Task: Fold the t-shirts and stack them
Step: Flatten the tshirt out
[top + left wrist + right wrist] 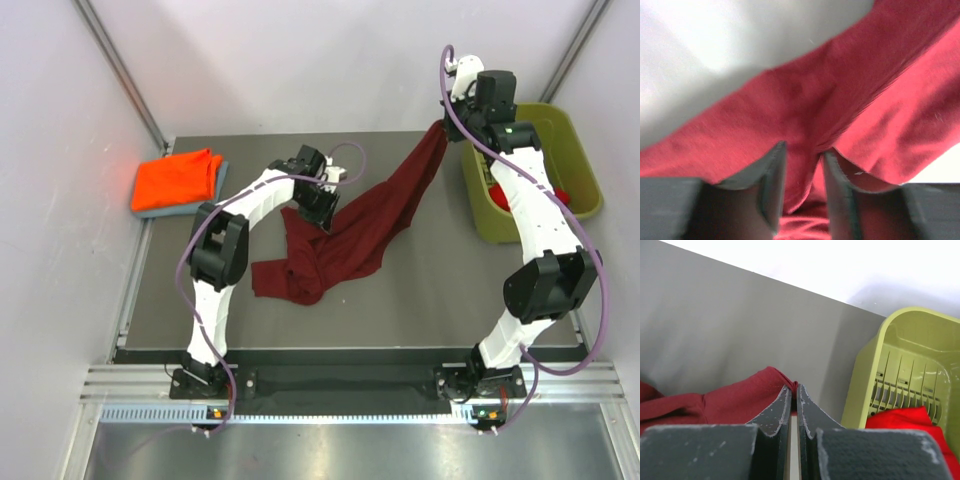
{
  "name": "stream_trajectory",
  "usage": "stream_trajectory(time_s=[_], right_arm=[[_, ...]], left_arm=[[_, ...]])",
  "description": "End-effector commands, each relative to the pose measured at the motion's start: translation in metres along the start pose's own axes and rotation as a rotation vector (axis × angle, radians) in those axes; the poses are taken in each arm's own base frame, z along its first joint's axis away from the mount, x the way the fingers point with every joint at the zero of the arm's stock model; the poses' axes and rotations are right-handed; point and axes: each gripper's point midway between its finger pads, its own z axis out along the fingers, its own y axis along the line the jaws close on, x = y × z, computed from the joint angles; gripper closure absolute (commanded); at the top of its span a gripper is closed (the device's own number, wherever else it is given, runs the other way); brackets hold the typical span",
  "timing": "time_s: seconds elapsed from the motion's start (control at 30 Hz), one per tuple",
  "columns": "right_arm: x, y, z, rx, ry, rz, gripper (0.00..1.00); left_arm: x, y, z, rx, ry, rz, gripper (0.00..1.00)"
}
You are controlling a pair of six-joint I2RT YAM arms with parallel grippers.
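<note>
Maroon t-shirt point(350, 235) strung leftward from the olive-green bin point(572, 140), one edge pinched in the fully closed right gripper point(794, 387) just beside the bin's left wall, lower end heaped well left of the bin. Left gripper point(803, 149) half-parted about bunched cloth; firmness of hold impossible to tell. Likely risks: slipping from that loose bite under tension; snagging on the bin's rim.

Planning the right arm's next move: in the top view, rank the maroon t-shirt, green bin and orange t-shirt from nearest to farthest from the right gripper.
1. maroon t-shirt: its corner is pinched in the right gripper, at the far right of the table.
2. green bin: just to the gripper's right.
3. orange t-shirt: folded at the far-left edge of the table.
</note>
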Motion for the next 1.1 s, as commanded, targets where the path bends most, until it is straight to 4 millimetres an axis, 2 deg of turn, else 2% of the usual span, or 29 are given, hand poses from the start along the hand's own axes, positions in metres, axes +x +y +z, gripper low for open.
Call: stream_trajectory(time_s=[0.0,0.03,0.13,0.27,0.37,0.4,0.47,0.6,0.67,0.73,0.77,0.8,0.83,0.87,0.9,0.97,1.03,1.07], right_arm=[[-0.034,-0.002,-0.013,0.019,-0.102,-0.020,1.00],[-0.035,-0.002,-0.013,0.020,-0.103,-0.021,1.00],[-0.038,-0.003,-0.017,0.028,-0.113,-0.028,1.00],[-0.046,-0.018,-0.023,0.097,-0.130,-0.044,1.00],[-0.061,-0.031,-0.029,0.144,-0.167,-0.042,1.00],[-0.071,-0.034,-0.034,0.155,-0.191,-0.046,1.00],[-0.081,-0.039,-0.036,0.173,-0.215,-0.053,1.00],[-0.122,-0.050,-0.057,0.223,-0.320,-0.061,1.00],[-0.136,-0.053,-0.069,0.243,-0.361,-0.061,1.00],[-0.149,-0.054,-0.087,0.251,-0.404,-0.063,1.00],[-0.152,-0.052,-0.093,0.243,-0.416,-0.062,1.00],[-0.150,-0.050,-0.095,0.235,-0.415,-0.061,1.00],[-0.148,-0.048,-0.098,0.226,-0.413,-0.058,1.00],[-0.150,-0.045,-0.106,0.211,-0.424,-0.056,1.00],[-0.143,-0.042,-0.105,0.198,-0.408,-0.048,1.00],[-0.139,-0.037,-0.110,0.176,-0.404,-0.047,1.00],[-0.128,-0.035,-0.108,0.169,-0.375,-0.048,1.00],[-0.124,-0.034,-0.107,0.167,-0.365,-0.049,1.00]], left_arm=[[-0.032,0.005,-0.008,-0.026,-0.068,0.058,0.63],[-0.034,0.005,-0.009,-0.028,-0.069,0.066,0.77],[-0.046,0.008,-0.024,-0.046,-0.106,0.086,0.99],[-0.076,0.016,-0.067,-0.130,-0.218,0.117,1.00],[-0.107,0.016,-0.120,-0.223,-0.353,0.180,1.00],[-0.121,0.017,-0.147,-0.280,-0.426,0.193,1.00],[-0.140,0.017,-0.184,-0.352,-0.515,0.237,1.00],[-0.168,0.014,-0.265,-0.500,-0.678,0.295,1.00],[-0.172,0.007,-0.293,-0.533,-0.723,0.334,0.99],[-0.166,-0.008,-0.326,-0.533,-0.773,0.367,0.97],[-0.164,-0.008,-0.323,-0.523,-0.762,0.371,0.97],[-0.159,-0.016,-0.339,-0.519,-0.792,0.366,0.97],[-0.155,-0.022,-0.345,-0.504,-0.801,0.366,0.96],[-0.147,-0.022,-0.343,-0.498,-0.783,0.358,0.95],[-0.141,-0.034,-0.354,-0.461,-0.806,0.375,0.94],[-0.127,-0.044,-0.356,-0.418,-0.794,0.384,0.91],[-0.113,-0.048,-0.350,-0.392,-0.755,0.406,0.90],[-0.107,-0.049,-0.341,-0.367,-0.728,0.414,0.89]])
